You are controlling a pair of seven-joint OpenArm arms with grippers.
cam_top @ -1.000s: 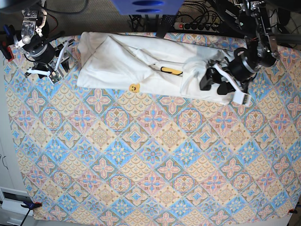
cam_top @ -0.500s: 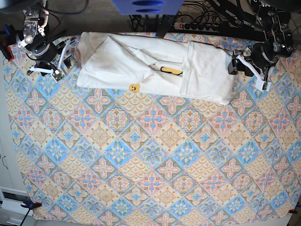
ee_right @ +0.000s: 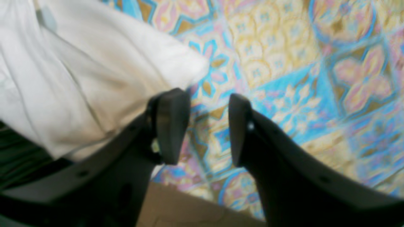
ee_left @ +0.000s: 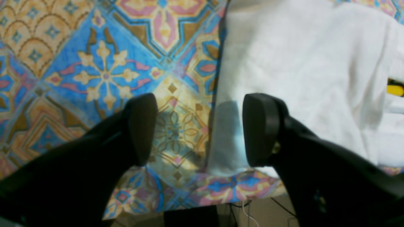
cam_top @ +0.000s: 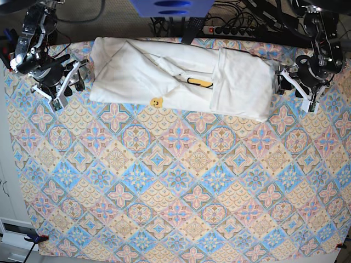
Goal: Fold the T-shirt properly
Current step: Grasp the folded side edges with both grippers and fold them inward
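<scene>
The white T-shirt [cam_top: 164, 74] lies folded into a long band across the far side of the table, with a yellow print strip [cam_top: 200, 82] and a small yellow face [cam_top: 157, 102] showing. My left gripper [cam_top: 286, 85] hovers open at the shirt's right end. In the left wrist view the gripper [ee_left: 200, 129] has one finger over the cloth edge [ee_left: 227, 132] and holds nothing. My right gripper [cam_top: 74, 82] stands just off the shirt's left end. The right wrist view shows this gripper [ee_right: 206, 127] open above the tablecloth, the T-shirt [ee_right: 94, 78] beside it.
A patterned blue, pink and yellow tablecloth [cam_top: 175, 186] covers the table. A power strip [cam_top: 230, 30] and cables lie behind the far edge, by a blue object [cam_top: 170, 6]. A clamp [cam_top: 35, 238] grips the near left corner.
My left gripper has pulled off the shirt's right end to the right, and that end now lies flat. My right gripper has shifted slightly down beside the left end.
</scene>
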